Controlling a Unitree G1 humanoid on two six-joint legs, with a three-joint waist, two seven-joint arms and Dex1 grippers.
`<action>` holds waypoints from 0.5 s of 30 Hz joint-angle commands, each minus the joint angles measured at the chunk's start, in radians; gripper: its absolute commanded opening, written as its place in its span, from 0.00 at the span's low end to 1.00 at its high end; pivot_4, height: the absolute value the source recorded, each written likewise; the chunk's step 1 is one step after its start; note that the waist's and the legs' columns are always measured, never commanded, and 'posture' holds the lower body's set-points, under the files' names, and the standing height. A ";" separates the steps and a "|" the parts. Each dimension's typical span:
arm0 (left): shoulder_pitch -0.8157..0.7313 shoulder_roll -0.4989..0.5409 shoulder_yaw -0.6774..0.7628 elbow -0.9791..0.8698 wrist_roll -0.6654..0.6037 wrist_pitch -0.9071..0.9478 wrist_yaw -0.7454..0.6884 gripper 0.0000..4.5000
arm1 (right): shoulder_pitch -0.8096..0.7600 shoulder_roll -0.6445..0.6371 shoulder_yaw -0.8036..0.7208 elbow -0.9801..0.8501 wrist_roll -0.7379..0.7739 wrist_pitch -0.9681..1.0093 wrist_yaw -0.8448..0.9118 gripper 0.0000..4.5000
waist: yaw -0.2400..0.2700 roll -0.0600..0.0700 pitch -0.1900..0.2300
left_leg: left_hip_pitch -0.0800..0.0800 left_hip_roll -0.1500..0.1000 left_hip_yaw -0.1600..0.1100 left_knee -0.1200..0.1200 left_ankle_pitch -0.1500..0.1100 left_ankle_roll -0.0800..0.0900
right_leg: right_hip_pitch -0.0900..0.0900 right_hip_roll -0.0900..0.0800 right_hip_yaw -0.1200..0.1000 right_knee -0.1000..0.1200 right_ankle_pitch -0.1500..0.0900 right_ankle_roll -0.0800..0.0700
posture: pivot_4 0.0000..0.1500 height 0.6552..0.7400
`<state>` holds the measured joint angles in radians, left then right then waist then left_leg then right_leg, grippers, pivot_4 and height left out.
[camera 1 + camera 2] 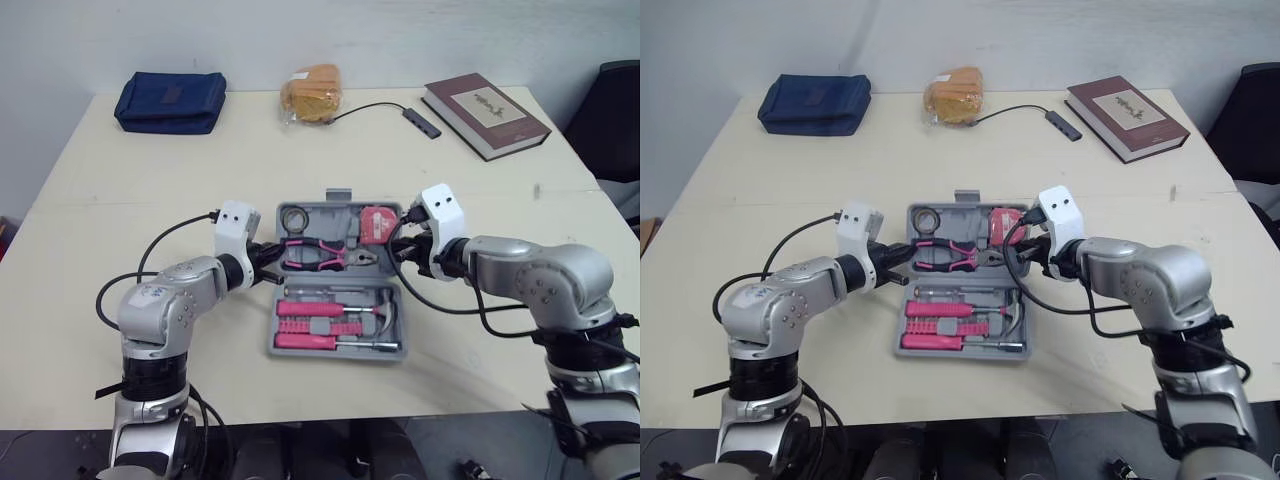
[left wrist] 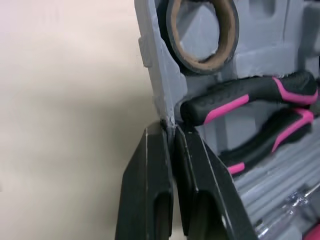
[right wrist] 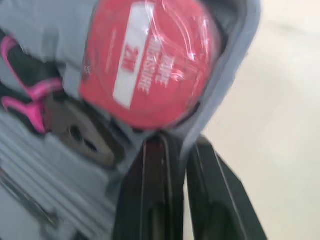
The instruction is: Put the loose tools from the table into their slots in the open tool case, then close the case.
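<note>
We see the grey plastic tool case lying open on the cream table, in the middle and nearer the front edge than the back, with broad bare table to both sides and between it and the rear. Along the rear edge, well apart from the case, sit a navy fabric pouch, an orange item in a clear wrapper, a black cable with a small adapter and a maroon hardcover book; a dark chair stands past the table's right rear corner. The left gripper meets the left wall of the case's rear half, its jaws almost pressed together and pinching the thin rim. The right gripper meets the right wall of that same half, its jaws pinching the wall that runs down between them. In the rear half we find 3 things: a dark roll of tape with a brown core at the left, black-and-pink pliers across the middle and a round red tape measure at the right. The front half holds a pink-handled screwdriver and a pink-handled hammer lying lengthwise, the hammer's steel head at the right side, both seated in their slots.
</note>
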<state>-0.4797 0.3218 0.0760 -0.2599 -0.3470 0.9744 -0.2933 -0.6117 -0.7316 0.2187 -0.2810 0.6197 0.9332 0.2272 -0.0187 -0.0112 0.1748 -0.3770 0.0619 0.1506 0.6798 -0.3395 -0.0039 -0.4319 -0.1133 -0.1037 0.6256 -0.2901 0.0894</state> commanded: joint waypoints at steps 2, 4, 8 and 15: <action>0.067 0.069 -0.037 0.041 0.140 -0.406 -0.051 0.00 | 0.140 -0.056 0.057 0.010 -0.316 -0.412 0.056 0.01 | 0.002 0.000 0.000 | 0.000 0.000 0.001 -0.001 0.000 0.000 | 0.000 0.000 0.000 -0.004 0.000 0.000 | 1.00 1.00; 0.114 0.092 -0.052 0.084 0.204 -0.605 -0.053 0.00 | 0.218 -0.045 0.043 0.038 -0.421 -0.588 0.031 0.01 | 0.003 0.000 0.000 | 0.001 0.000 0.003 -0.001 0.000 0.000 | 0.000 0.001 0.000 -0.004 0.000 0.000 | 1.00 1.00; 0.219 0.116 -0.041 0.135 0.249 -0.881 -0.071 0.00 | 0.358 -0.056 0.050 0.109 -0.634 -0.928 0.006 0.01 | -0.003 0.000 0.000 | 0.003 0.002 0.004 0.000 0.000 0.000 | 0.001 0.000 0.000 -0.004 0.000 0.000 | 1.00 1.00; 0.403 0.168 0.027 0.171 0.195 -1.092 -0.183 0.42 | 0.491 -0.029 0.030 0.196 -0.856 -1.227 -0.083 0.19 | -0.009 0.000 0.000 | 0.006 0.005 0.003 -0.001 0.000 0.001 | 0.003 -0.001 0.001 -0.002 0.000 -0.002 | 1.00 1.00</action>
<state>-0.0886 0.4704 0.0464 -0.0922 -0.1406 -0.0723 -0.4700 -0.1422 -0.7492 0.2766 -0.1183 -0.1934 -0.2742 0.1433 -0.0272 -0.0115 0.1749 -0.3704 0.0672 0.1535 0.6794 -0.3393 -0.0030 -0.4287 -0.1146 -0.1023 0.6236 -0.2897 0.0878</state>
